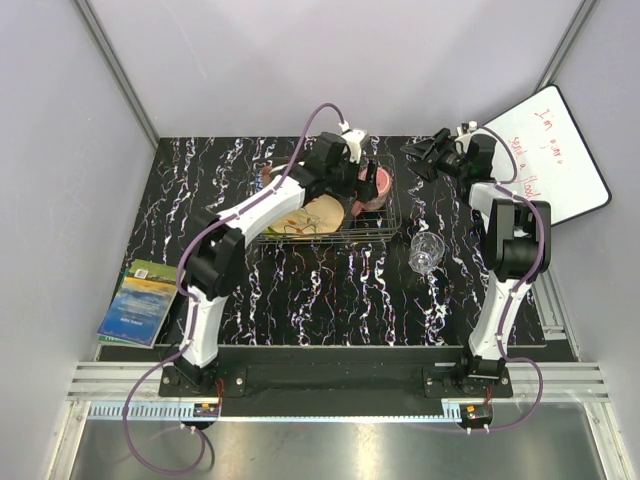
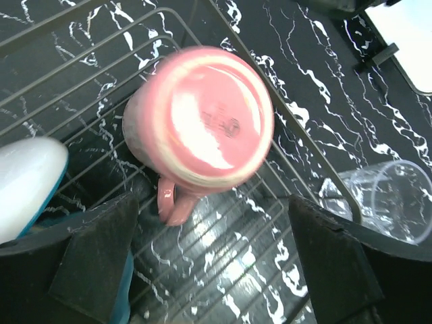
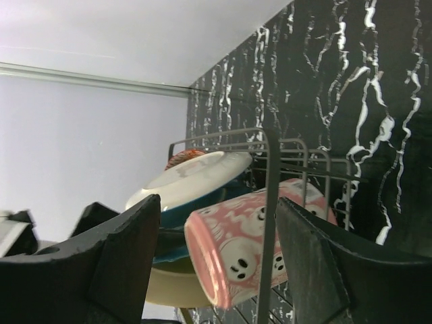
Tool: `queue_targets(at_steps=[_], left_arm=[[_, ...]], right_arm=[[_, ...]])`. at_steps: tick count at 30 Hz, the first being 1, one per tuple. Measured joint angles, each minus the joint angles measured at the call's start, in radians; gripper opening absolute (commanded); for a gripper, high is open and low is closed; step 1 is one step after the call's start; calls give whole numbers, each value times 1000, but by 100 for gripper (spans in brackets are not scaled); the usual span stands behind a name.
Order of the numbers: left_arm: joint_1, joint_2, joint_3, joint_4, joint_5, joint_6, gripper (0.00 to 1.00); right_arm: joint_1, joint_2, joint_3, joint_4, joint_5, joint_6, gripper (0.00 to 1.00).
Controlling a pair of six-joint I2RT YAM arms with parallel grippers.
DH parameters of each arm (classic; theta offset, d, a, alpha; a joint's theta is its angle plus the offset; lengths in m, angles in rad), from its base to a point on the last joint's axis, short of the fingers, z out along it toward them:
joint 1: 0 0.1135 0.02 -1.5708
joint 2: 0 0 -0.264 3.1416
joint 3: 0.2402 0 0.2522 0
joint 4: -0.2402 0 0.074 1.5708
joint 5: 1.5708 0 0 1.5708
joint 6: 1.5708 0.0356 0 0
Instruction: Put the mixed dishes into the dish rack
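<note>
The pink ceramic mug (image 2: 202, 115) lies at the right end of the dark wire dish rack (image 1: 340, 236). Its base faces up toward the left wrist camera, its long axis is steeply tilted, and its handle points to the lower left of that view. The left gripper (image 2: 214, 260) hangs spread wide above it, touching nothing. The right gripper (image 3: 219, 253) is likewise released and empty. The tabletop (image 1: 320, 290) is black marble with white veins, and the walls (image 1: 300, 60) are pale lilac.

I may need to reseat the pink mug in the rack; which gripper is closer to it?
Left. The left gripper hangs open directly above the pink mug in the dish rack. The right gripper is outside the rack, beyond its right end, facing the mug.
</note>
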State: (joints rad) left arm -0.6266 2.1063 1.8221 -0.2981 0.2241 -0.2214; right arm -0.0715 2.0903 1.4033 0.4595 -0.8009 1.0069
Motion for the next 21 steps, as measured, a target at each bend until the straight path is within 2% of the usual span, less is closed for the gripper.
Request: queue_targets(at_steps=[10, 13, 21], left_arm=[[0, -79, -8, -87, 3, 2, 99], [0, -90, 0, -103, 4, 8, 99], [11, -95, 88, -138, 2, 31, 99]], right_arm=[[17, -33, 11, -171, 55, -156, 77], [24, -46, 11, -204, 61, -189, 74], [51, -102, 31, -353, 137, -352, 70]])
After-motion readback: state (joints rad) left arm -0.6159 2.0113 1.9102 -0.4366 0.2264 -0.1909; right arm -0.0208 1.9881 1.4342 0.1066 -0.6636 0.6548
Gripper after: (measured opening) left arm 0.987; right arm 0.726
